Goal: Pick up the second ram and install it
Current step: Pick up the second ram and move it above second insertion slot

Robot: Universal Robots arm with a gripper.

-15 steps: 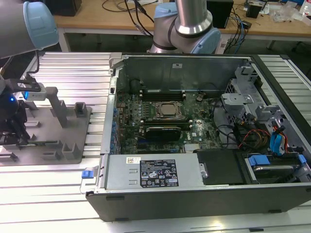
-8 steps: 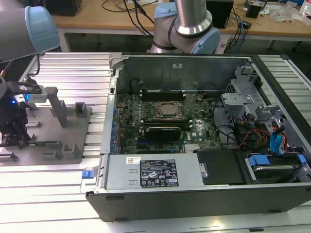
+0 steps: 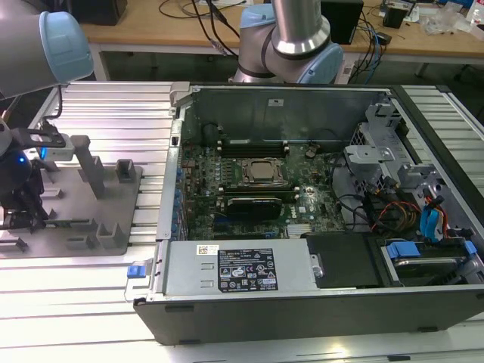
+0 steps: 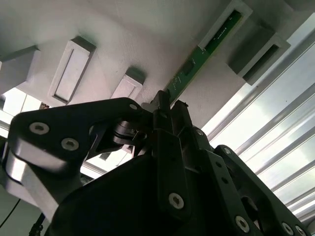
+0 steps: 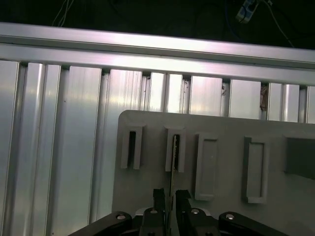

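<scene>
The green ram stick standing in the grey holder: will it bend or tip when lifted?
Probably stiff: the ram stick runs straight along the grey holder. Likely light, since it looks thin edge-on in the first wrist view. Being long, it may tilt if gripped off-centre.

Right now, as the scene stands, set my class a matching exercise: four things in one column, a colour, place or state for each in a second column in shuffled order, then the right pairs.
Things
1. memory stick
2. tray
3. computer case
4. gripper

Descriptions
A. open on top, circuit board exposed
B. black, right at one end of the memory stick
C. green, standing on edge in the tray
D. grey, lying on the ribbed metal table

Pairs: 1-C, 2-D, 3-A, 4-B
</scene>
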